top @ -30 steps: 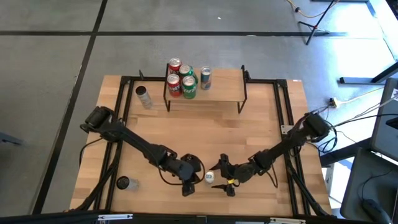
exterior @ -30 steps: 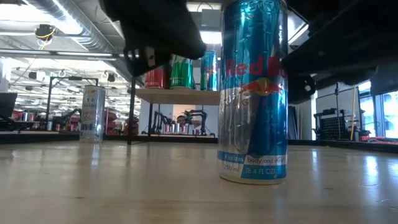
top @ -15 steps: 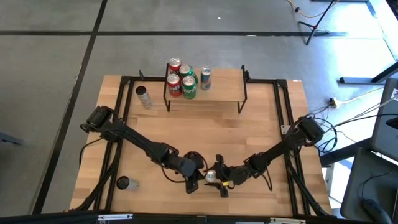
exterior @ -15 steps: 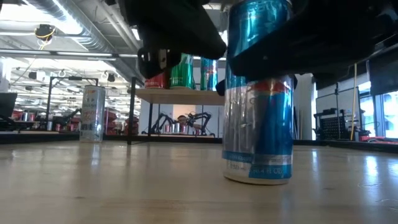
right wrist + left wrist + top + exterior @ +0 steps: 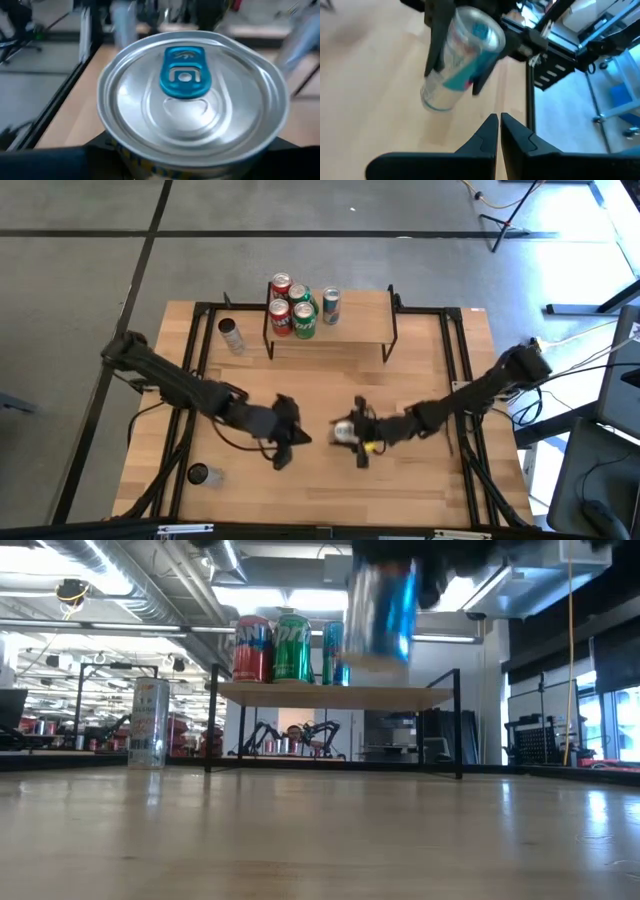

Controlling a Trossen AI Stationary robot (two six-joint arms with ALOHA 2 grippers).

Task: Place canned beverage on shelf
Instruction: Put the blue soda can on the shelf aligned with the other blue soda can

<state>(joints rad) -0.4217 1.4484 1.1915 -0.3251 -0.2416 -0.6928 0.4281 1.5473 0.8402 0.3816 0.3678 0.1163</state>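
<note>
A blue-and-silver canned beverage (image 5: 343, 432) is up in the air in my right gripper (image 5: 356, 438), near the table's middle. The low view shows the beverage can (image 5: 380, 602) well above the tabletop, and the right wrist view shows its silver lid with a blue tab (image 5: 184, 73). My left gripper (image 5: 286, 442) is shut and empty, left of the can; its closed fingers (image 5: 498, 121) point toward it. The shelf (image 5: 352, 308) stands at the far edge with red, green and blue cans (image 5: 296, 308) on its left part. My right gripper pinches the can's side wall (image 5: 451, 75) between its two fingers (image 5: 434, 47), one on each side, below the lid. The fingers come level from the table's right side. The can is lifted clear of the table and stands about upright, lid up.
A silver can (image 5: 231, 335) stands on the table left of the shelf. A silver can with a dark top stands near the front left corner. The shelf's right half (image 5: 368, 308) is bare wood. A black frame runs along the table's edges.
My right gripper has closed in on the can from the right, taken hold and lifted it clear of the table, carrying it toward the far edge. My left gripper has risen and moved slightly toward the far edge.
</note>
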